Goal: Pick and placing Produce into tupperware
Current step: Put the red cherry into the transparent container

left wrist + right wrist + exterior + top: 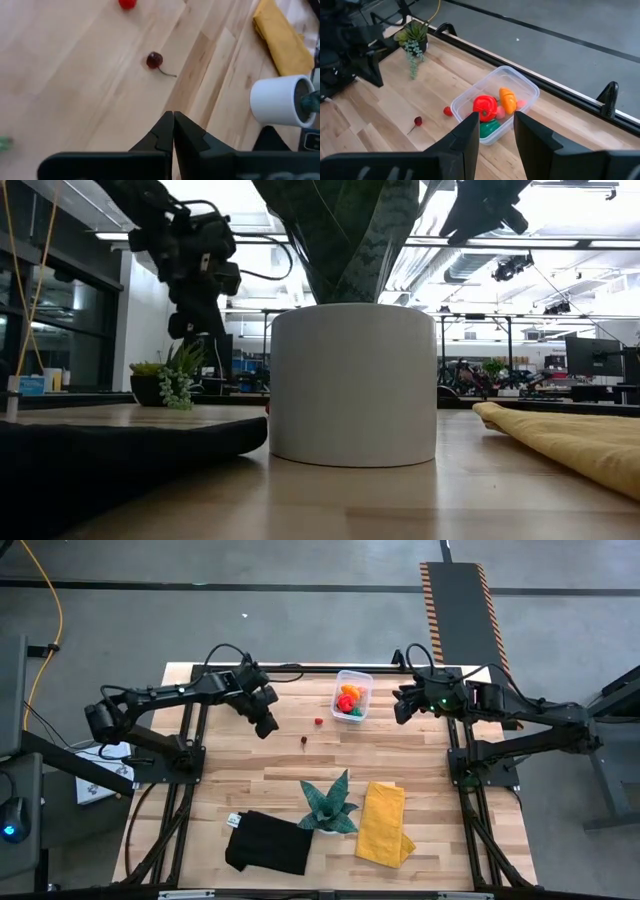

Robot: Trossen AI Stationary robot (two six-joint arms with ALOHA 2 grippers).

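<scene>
With the tupperware [352, 696] part filled, we hover our clenched, empty left gripper [268, 727] near the dark cherry [304, 740]; next it must open and drop. Right gripper [402, 706] waits released by the tub.

No legible text, label, brand, number or sign anywhere.

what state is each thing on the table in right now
tupperware: open, no lid, holding red, orange, green and pink produce
dark cherry: loose on the table
small red piece: loose on the table
left gripper: shut, empty
right gripper: open, empty
yellow cloth: folded
</scene>
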